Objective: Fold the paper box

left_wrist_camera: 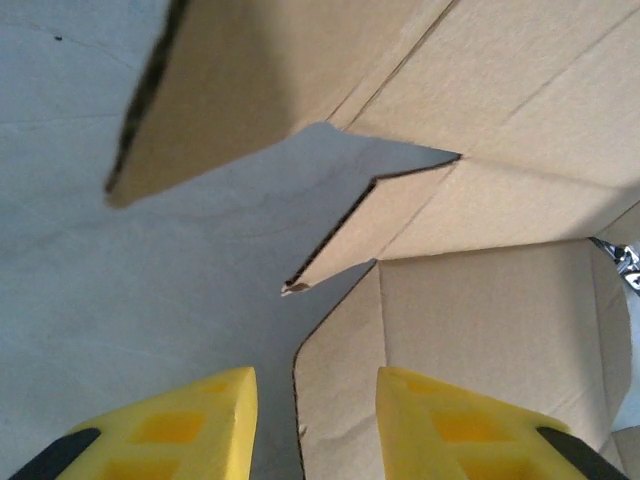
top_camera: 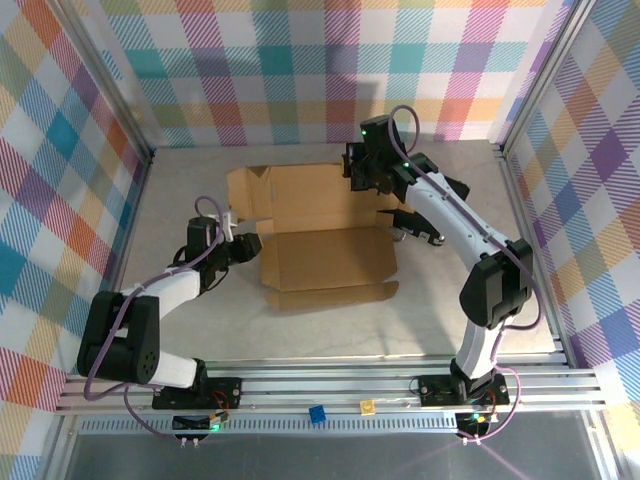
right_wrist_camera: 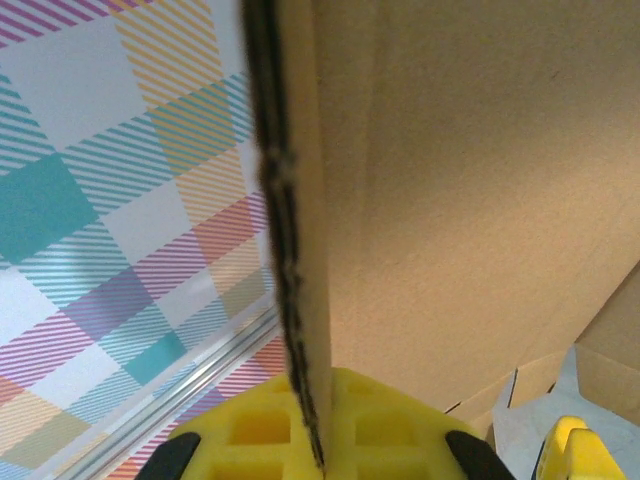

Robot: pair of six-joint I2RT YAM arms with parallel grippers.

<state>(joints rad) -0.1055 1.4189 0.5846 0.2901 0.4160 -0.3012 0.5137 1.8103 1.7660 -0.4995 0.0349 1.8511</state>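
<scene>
I had the paper box (top_camera: pixel 320 240) spread across the middle of the bench (top_camera: pixel 180 330), panels running 9 to 3, right pincer (right_wrist_camera: pixel 315 420) clamped on its 1 o'clock edge, nearer left pincer (left_wrist_camera: pixel 315 390) parted with the side flap (left_wrist_camera: pixel 450 330) at its 12 o'clock.

Two white-and-black arms: one claw parted, the other pinched shut.
The left arm (top_camera: pixel 168 291), white links with black joints (a purple cable loops along its back), reaches low from its base with the elbow bent outward. Its black left gripper (top_camera: pixel 243 247) points forward and inward, and from the wrist its blocky yellow fingers (left_wrist_camera: pixel 195 425) stand apart with a clear gap between them. The right arm (top_camera: pixel 457 218) rises from its base, folds at a black elbow and stretches far ahead, wrist turned inward. The right gripper (top_camera: pixel 360 172), yellow fingers (right_wrist_camera: pixel 385 435) together, pinches an upright edge of the plain brown corrugated paper box (right_wrist_camera: pixel 450 200), which runs straight ahead from the fingertips.
</scene>
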